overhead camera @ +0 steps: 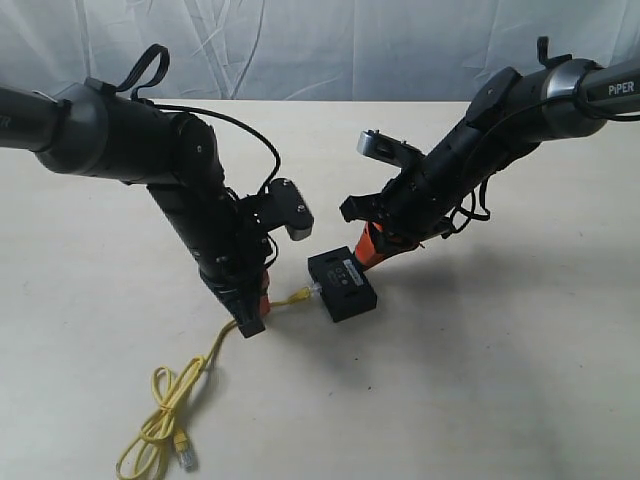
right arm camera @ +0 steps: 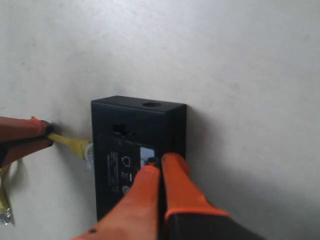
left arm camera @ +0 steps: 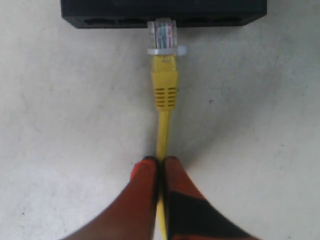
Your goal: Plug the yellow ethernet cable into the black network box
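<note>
**Exterior.** The box (overhead camera: 342, 284) lies flat on the table (overhead camera: 500, 380) at mid-scene, between the arms. The left gripper (overhead camera: 251, 320) is clamped on the cable (overhead camera: 170, 400) near the box. The slack trails off into a loose loop towards the near edge, with the free end (overhead camera: 183, 462) lying beside it. The right gripper (overhead camera: 366, 250) comes down on the box's far side.

**Left wrist.** The fingers (left arm camera: 145, 172) are pinched tight on the cord a little behind the yellow boot (left arm camera: 165, 85). The clear plug (left arm camera: 162, 32) has its tip at the box's port face (left arm camera: 100, 21), but most of its body shows, so I judge it not seated. The cord runs straight and looks square to the port row.

**Right wrist.** The fingers (right arm camera: 175, 172) are closed together and hold nothing. Their tips rest on the box's top face by the label (right arm camera: 147, 154), apparently as a brace.

**Step in hand: insertion.**
- Push straight along the cord's line, slowly.
- The grip sits behind the boot, so the bare cord may bow under thrust.
- Keep the brace firm so the box does not slide away.

**Look of the things.**
- Box: matt black and flat, with a pale label, tiny markings and a round hole in one end.
- Cable: thin and bright yellow, with a ribbed boot.
</note>
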Controlling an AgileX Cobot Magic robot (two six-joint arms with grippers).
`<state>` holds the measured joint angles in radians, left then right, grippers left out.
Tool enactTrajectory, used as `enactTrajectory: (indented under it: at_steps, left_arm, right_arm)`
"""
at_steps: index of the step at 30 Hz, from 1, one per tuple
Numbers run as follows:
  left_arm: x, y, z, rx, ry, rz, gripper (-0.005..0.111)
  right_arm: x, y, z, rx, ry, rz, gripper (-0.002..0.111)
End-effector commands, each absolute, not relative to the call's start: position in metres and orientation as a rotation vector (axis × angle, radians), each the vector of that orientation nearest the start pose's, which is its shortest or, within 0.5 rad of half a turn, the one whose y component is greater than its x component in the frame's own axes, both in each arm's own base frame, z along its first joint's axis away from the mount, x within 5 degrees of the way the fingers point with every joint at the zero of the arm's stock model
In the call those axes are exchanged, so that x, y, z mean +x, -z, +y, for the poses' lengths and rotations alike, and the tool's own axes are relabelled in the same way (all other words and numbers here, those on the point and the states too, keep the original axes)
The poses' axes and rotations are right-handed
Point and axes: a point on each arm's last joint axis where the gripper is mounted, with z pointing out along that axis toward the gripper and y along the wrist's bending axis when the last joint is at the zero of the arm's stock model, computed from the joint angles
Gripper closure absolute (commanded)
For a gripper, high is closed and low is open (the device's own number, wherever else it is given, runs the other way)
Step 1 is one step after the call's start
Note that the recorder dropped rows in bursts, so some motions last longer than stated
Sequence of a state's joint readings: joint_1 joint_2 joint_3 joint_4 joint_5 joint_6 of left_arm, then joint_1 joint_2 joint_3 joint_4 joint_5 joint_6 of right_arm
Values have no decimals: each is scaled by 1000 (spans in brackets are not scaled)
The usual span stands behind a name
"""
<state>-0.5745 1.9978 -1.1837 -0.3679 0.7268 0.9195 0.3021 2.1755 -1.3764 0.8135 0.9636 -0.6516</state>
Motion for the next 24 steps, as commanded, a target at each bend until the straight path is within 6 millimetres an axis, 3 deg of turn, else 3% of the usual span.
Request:
enactTrajectory:
  at_steps: [1,24]
  left_arm:
    - [297,-126,-220,1723,346,2406,107]
    - [293,-118,-225,1793,334,2384,107]
  right_arm:
    - [369,-115,172,-645,-993,2889,109]
    - [370,-115,172,-638,-987,2885,109]
